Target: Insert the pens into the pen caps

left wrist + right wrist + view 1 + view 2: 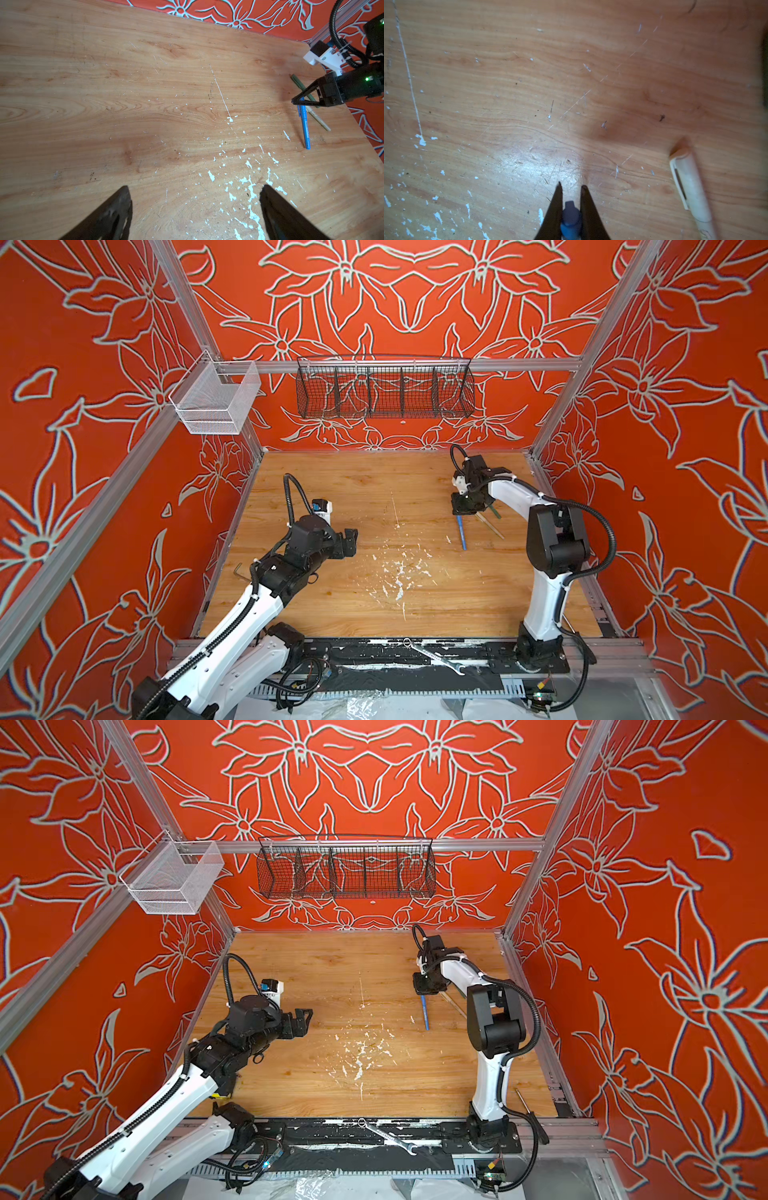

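Observation:
In both top views my right gripper (463, 510) (424, 990) is shut on the far end of the blue pen (461, 533) (424, 1013), which points toward the table's front. The right wrist view shows its jaws (572, 185) pinching that blue end (570, 218). Just right of it lie the beige pen (490, 526) (319, 120) and the green pen (301, 85), side by side under the gripper (293, 101). A beige pen cap with a clip (683, 178) sits on the beige pen. My left gripper (349, 541) (195, 188) hovers open at mid-left, holding nothing.
A bent hex key (237, 570) lies by the left arm. A silver wrench (436, 657) rests on the black front rail. White paint flecks (399, 572) mark the wooden table's middle. A black wire basket (384, 389) and a white mesh basket (216, 402) hang on the frame.

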Tool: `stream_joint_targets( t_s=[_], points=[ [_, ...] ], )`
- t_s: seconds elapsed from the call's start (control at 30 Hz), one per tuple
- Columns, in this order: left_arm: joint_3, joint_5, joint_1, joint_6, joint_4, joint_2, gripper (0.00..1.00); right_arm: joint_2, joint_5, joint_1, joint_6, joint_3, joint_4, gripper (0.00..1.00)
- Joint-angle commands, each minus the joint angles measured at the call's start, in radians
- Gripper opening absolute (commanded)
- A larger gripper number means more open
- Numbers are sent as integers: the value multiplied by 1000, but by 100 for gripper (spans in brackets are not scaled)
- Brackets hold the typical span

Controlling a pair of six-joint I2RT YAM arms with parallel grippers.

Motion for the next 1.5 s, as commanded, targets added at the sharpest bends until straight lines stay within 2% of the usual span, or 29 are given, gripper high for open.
stream_joint_targets(
  t_s=[0.0, 0.23, 0.67, 0.83, 1.0, 1.13, 1.33, 1.4, 1.47],
  points=[
    [-4, -39, 7, -15, -2, -10, 97, 23, -16, -19, 2, 9, -18, 0],
    [-17, -62, 8, -12, -1, -9, 97, 48, 26, -20, 21, -23, 14, 1],
    [-28, -72, 8, -2, 10, -23, 97, 79, 42, -22, 43, -25, 43, 40],
    [-32, -82, 8, 1, 22, -26, 97, 51, 69, -22, 43, -42, 61, 46],
    [-33, -142, 9, 8, 36, -26, 97, -50, 73, -22, 48, -103, 137, 50],
    [-60, -268, 11, 35, 94, -23, 97, -189, 93, -22, 64, -191, 239, 54],
    [-77, -359, 68, 75, 165, 1, 97, -399, 113, -24, 63, -323, 349, 59],
    [-109, -436, 76, 103, 222, -3, 97, -481, 161, -25, 62, -388, 369, 61],
    [-170, -468, 93, 179, 323, -16, 97, -566, 190, -40, 67, -478, 412, 64]
  ],
)
